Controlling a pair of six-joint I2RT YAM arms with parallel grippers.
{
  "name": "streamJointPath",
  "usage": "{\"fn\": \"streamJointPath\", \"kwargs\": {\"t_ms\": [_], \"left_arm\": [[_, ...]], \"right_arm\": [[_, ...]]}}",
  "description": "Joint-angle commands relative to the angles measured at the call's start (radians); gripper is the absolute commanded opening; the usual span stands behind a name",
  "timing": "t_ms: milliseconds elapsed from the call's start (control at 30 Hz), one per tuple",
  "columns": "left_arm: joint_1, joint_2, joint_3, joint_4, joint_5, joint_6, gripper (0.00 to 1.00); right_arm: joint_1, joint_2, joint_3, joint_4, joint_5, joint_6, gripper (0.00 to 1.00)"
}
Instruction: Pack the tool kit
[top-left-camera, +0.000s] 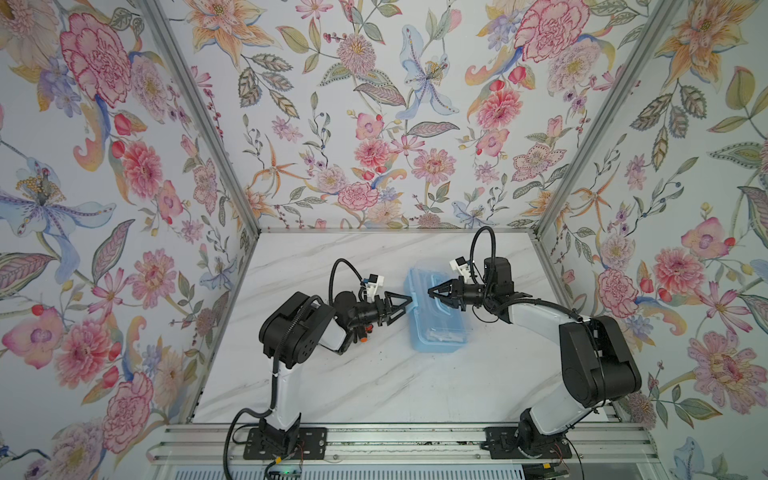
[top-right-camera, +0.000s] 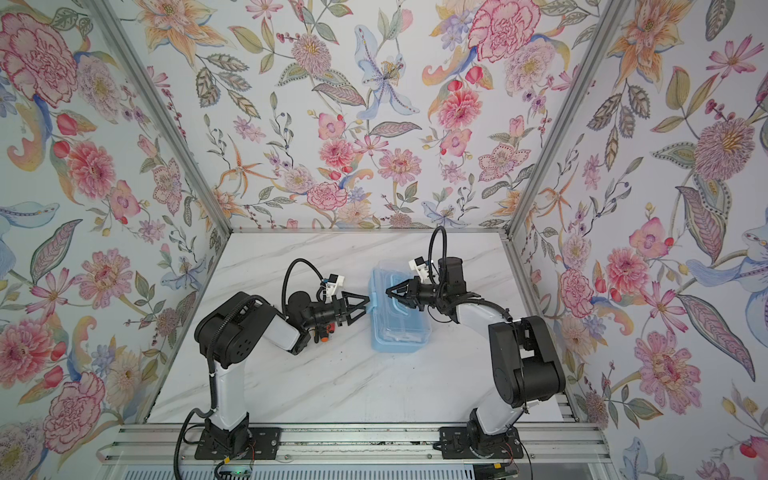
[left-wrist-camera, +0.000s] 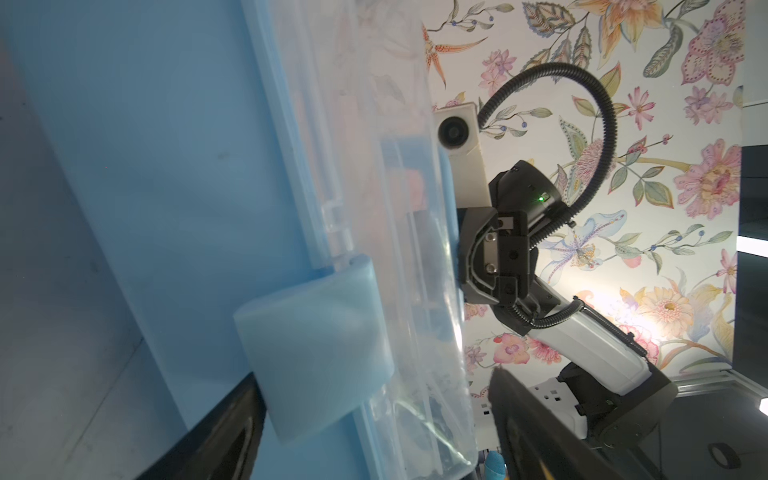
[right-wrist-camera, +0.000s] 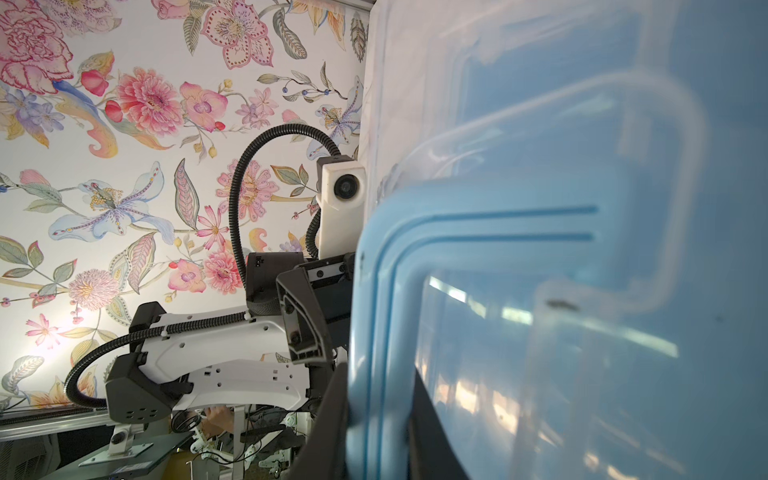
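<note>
The tool kit is a light blue box with a clear lid, lying shut on the marble table. My right gripper is shut on the box's blue carry handle on top of the lid. My left gripper is open at the box's left side. Its jaws straddle the blue latch and the clear lid's edge, one finger beside the latch and the other past the lid. The box's contents show only as faint shapes through the lid.
The marble table is closed in by floral walls at the back and both sides. An aluminium rail with both arm bases runs along the front edge. The box lies just right of the table's middle.
</note>
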Motion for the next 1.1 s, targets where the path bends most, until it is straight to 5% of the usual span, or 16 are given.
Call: {"fn": "streamJointPath", "kwargs": {"t_ms": [0,400,533,667,867,1067], "left_arm": [[0.050,-0.099,-0.014,0.313,0.038,-0.005,0.86],[0.067,-0.046,-0.065,0.240,-0.039,0.059,0.86],[0.058,-0.063,-0.040,0.123,-0.044,0.131,0.86],[0.033,-0.072,-0.010,-0.011,-0.051,0.211,0.88],[0.005,-0.131,0.026,-0.498,-0.153,0.505,0.86],[-0.001,-0.170,0.111,-0.900,-0.281,0.730,0.86]], "right_arm": [[-0.006,0.085,-0.040,-0.134,0.166,-0.158,0.00],[0.070,0.028,0.080,-0.310,0.305,-0.240,0.00],[0.076,0.028,0.069,-0.170,0.204,-0.147,0.00],[0.060,0.034,0.007,0.187,0.052,0.098,0.00],[0.033,-0.011,-0.031,0.411,-0.016,0.296,0.00],[0.026,-0.069,-0.003,0.266,-0.012,0.209,0.00]]}}
